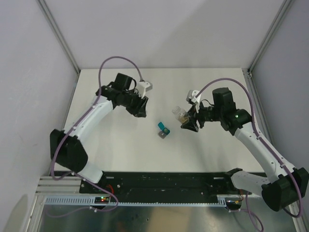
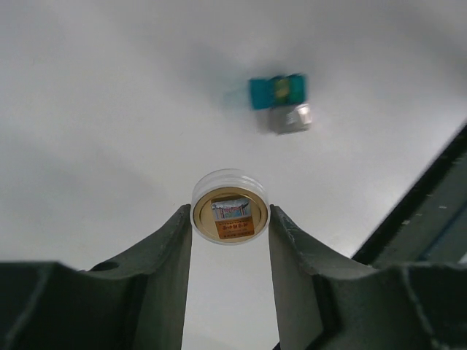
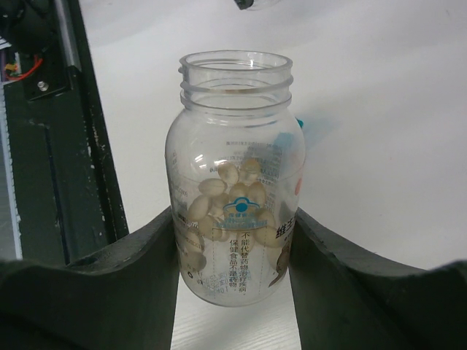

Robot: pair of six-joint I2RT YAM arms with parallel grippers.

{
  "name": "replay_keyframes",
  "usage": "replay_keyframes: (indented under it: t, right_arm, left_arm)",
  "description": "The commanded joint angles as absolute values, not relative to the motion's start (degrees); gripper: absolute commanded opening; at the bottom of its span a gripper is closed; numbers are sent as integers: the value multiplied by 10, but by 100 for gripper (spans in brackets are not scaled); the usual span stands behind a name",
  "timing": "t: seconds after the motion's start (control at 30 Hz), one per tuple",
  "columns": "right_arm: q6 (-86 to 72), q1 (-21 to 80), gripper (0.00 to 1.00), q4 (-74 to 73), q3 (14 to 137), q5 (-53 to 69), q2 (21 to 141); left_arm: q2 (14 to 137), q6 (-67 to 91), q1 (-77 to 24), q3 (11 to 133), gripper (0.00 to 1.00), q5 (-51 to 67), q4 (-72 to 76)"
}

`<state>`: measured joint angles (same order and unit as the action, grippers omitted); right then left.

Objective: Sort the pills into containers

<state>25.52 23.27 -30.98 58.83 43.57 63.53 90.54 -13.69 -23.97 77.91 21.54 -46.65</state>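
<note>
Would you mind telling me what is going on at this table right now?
The right gripper holds an open clear bottle with pale pills inside. The left gripper holds a round cap between its fingers. A small grey box with a teal flap sits on the table between the two arms.

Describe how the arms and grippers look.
Both the left arm and right arm have white links and black joints, each with a looping purple cable. The left gripper and right gripper have dark, wedge-shaped fingers. A green light glows on the right arm.
</note>
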Motion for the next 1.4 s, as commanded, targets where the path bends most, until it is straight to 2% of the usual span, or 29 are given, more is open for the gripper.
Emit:
replay_keyframes:
  t: [0.0,0.23,0.4,1.37]
  right_arm:
    - [300,260,0,-350,655,471,659]
    - [341,303,0,-410,712,486,695]
    - [361,329,0,-455,759,486,719]
    - [364,373,0,-471,789,455,724]
  left_arm:
    - [830,-164,-253,847,21,379,-518]
    - [787,-124,-267,914,21,539,-527]
    - [780,-99,-283,932,19,596,-526]
    - [764,-103,-326,893,20,580,-526]
